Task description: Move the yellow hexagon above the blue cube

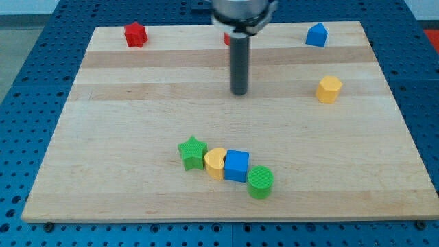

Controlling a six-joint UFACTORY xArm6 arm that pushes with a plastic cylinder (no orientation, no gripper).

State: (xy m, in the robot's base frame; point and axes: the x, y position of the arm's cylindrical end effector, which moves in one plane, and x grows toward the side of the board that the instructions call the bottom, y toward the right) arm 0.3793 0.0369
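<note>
The yellow hexagon (329, 89) sits at the view's right, in the upper half of the board. The blue cube (236, 165) lies low in the middle, in a row with other blocks. My tip (239, 92) rests on the board near the top middle, to the left of the yellow hexagon and well above the blue cube. It touches no block.
A green star (193, 151), a yellow heart-like block (215, 162) and a green cylinder (260, 182) flank the blue cube. A red star (136, 34) is at top left, a blue triangular block (316, 34) at top right. A red block (226, 39) peeks out behind the rod.
</note>
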